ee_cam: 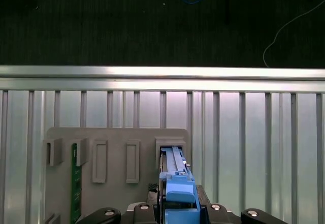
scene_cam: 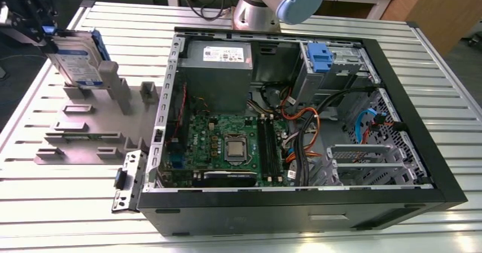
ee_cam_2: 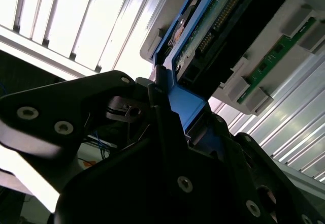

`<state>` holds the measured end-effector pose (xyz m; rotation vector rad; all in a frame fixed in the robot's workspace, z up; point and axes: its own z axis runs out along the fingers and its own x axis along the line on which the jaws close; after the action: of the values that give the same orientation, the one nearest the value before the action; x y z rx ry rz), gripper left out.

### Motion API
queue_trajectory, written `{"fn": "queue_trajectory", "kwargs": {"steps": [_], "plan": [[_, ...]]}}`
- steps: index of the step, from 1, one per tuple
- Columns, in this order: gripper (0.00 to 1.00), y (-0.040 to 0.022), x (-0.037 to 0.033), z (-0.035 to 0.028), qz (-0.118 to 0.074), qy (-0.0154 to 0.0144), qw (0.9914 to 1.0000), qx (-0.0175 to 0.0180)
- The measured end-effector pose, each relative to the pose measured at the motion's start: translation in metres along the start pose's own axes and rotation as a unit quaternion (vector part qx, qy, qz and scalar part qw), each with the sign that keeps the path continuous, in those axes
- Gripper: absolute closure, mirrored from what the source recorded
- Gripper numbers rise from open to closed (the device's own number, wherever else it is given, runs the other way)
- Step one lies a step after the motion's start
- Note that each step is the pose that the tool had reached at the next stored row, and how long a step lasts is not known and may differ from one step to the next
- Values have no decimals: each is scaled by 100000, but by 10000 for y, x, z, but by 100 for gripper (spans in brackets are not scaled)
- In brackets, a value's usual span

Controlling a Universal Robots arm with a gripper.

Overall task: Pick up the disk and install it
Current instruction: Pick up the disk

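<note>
Slatted metal surface [scene_cam: 60, 208] carries everything. Largest item on it is the open computer case [scene_cam: 301, 213], side panel off, board and cables exposed, sitting toward the exterior view's right. The arm [scene_cam: 275, 4] rises behind the case. Up in the case's far corner I note a bare blue clip [scene_cam: 320, 58] on the metal cage. On the exterior view's left, just beside the case, lies the flat grey holder [scene_cam: 113, 120] with its rows of slots and posts. One slot carries a thin green circuit strip [ee_cam: 76, 181]. The disk [scene_cam: 79, 58] stands on edge at the far end of that holder, label facing the exterior camera and blue side rails framing it. In the first wrist view its lower end sits between the holder's grey blocks, so I judge it not yet lifted clear. The gripper [scene_cam: 47, 34] is at the disk's upper end. In both wrist views its black fingers [ee_cam_2: 157, 97] press against the blue rail [ee_cam: 180, 191] from either side with no gap visible, so I log it as clamped on the disk. Progress by my reckoning: the grasp is made, the pick-up is at its very start, and the disk is well apart from the case. The carry across and the whole of the install remain.
</note>
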<state>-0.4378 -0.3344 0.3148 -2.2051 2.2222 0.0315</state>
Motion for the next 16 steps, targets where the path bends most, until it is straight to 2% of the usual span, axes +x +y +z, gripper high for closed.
{"fn": "queue_trajectory", "kwargs": {"steps": [16], "plan": [[64, 1, -2, -97, -2, 2, 100000, -3]]}}
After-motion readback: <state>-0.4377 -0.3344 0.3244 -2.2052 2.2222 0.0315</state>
